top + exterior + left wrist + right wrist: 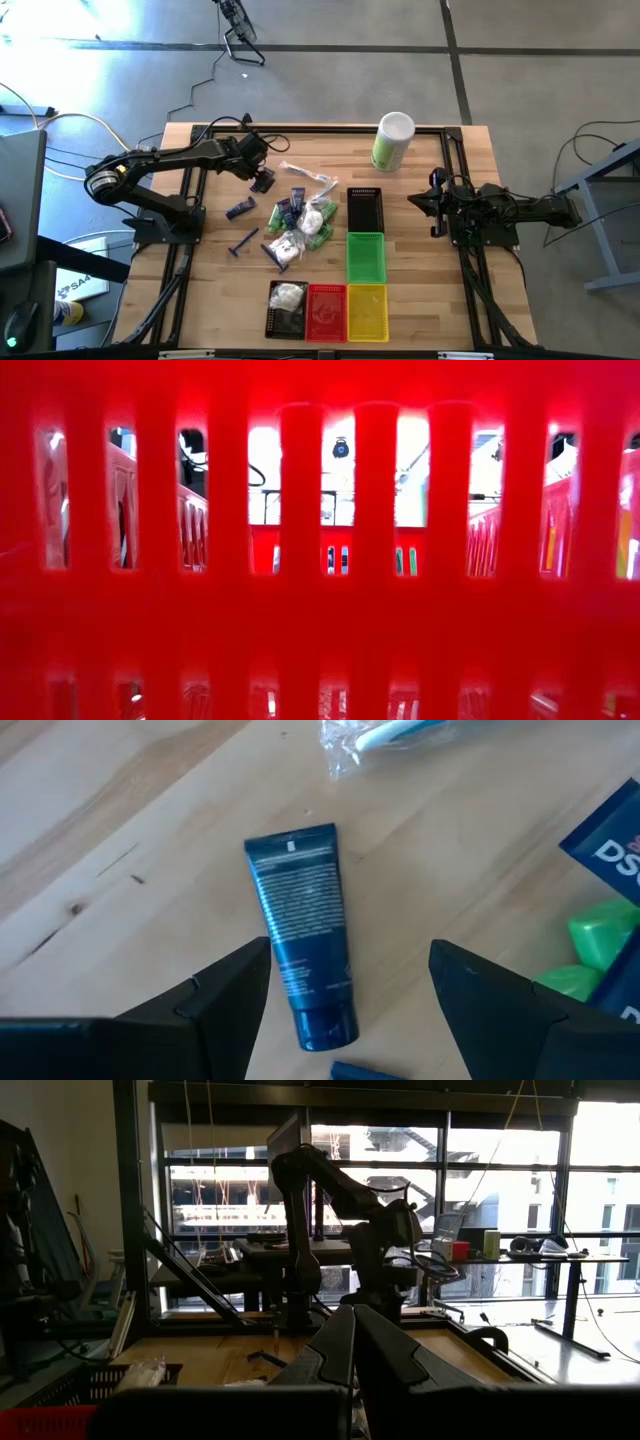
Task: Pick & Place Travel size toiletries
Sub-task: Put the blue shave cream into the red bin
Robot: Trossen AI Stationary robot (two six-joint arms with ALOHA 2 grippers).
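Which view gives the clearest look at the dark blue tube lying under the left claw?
The left wrist view: the dark blue tube is in plain view, lying flat on the wood between the open left claw fingers, untouched. The high view shows it only as a small dark shape. The low view is blocked by a red basket; the right wrist view does not show it.

Red basket point(320, 560) slats, prob. blocking cam

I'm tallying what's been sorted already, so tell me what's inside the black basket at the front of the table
The front black basket holds a white crinkly pouch. Anything lying beneath the pouch is covered, so I cannot tell whether more is in there.
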